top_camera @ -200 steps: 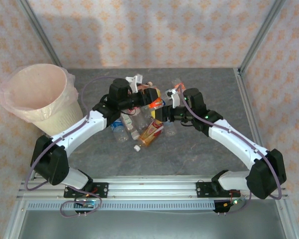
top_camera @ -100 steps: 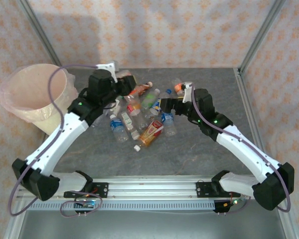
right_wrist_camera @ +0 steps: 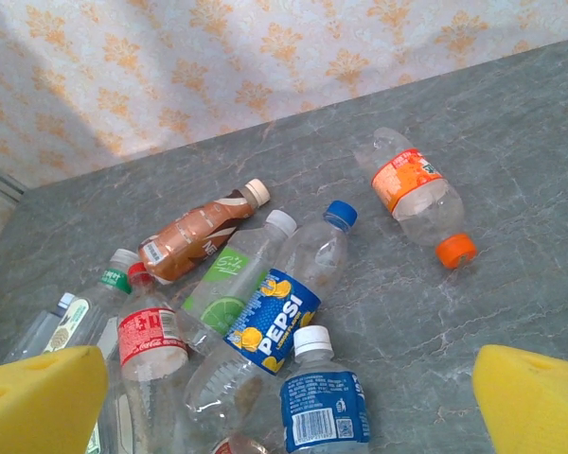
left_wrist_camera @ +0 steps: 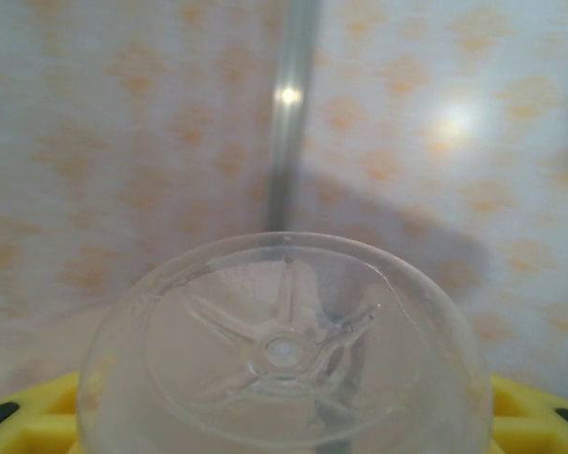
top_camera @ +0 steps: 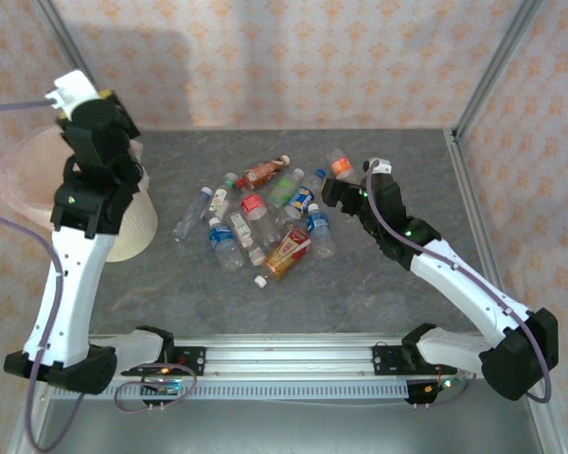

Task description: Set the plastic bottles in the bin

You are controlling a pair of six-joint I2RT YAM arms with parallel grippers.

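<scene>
Clear bottle held above the bin.
Left jaws pinch it: centre over the bin before releasing; right jaws spread.

The plastic bottles lie on their sides in a loose cluster at the centre of the top view. In the right wrist view an orange-labelled bottle lies apart at upper right. A Pepsi bottle, a green-labelled bottle and a brown bottle crowd together left of centre. A clear bottle shows its star-ribbed base low in the left wrist view. The bin, cream with a pinkish liner, stands upright at the left edge of the top view.
</scene>
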